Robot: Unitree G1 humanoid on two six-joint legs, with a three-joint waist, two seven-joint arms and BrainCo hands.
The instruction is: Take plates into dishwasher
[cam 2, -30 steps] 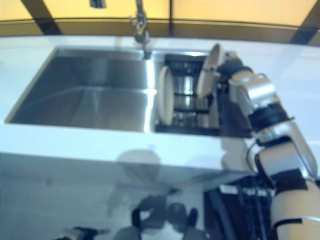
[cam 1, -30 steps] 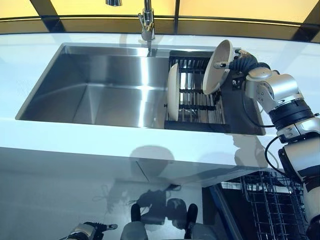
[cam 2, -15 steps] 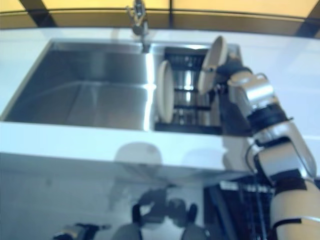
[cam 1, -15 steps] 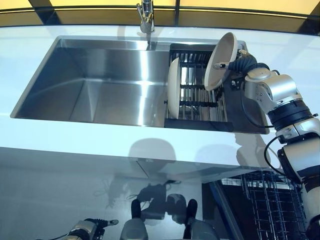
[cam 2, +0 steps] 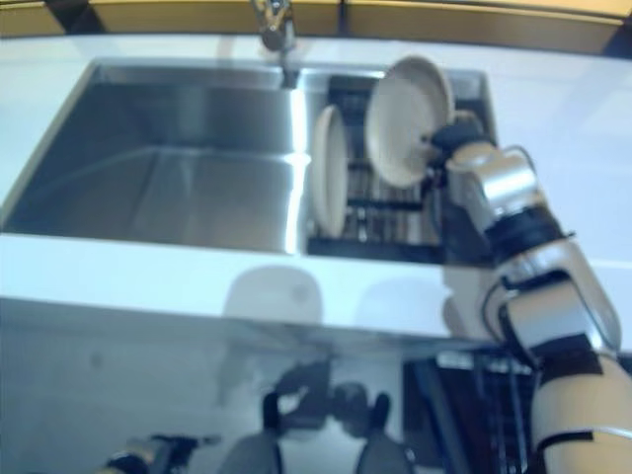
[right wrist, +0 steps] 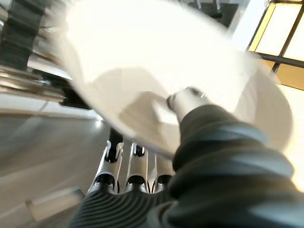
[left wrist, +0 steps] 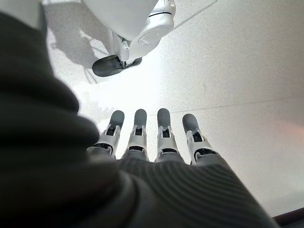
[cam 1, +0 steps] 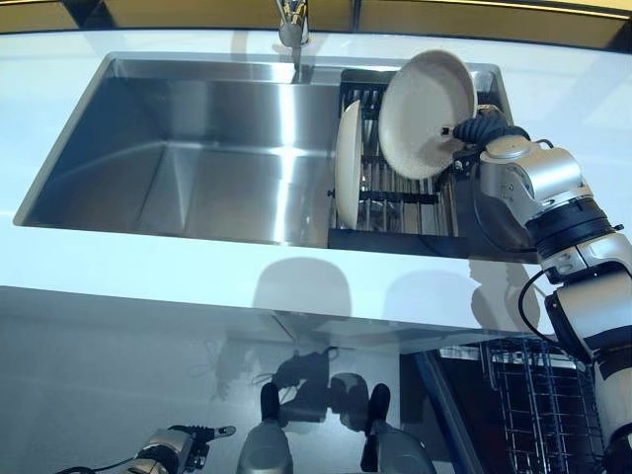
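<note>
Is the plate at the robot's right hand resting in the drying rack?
Yes, the right hand is still closing on the plate in the rack, where another plate stands.

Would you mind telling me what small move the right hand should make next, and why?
Probably finish closing the fingers on the plate's rim, to grip it before lifting. The right hand is still closing around it in the drying rack, where a second plate stands.

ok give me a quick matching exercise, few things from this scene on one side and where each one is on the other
Things:
1. first plate
2. second plate
3. left hand
4. tap

Places:
a. standing on edge in the drying rack
b. at the far edge of the sink
c. between the right hand's closing fingers
d. hanging low above the floor

Pairs: 1-c, 2-a, 3-d, 4-b
</note>
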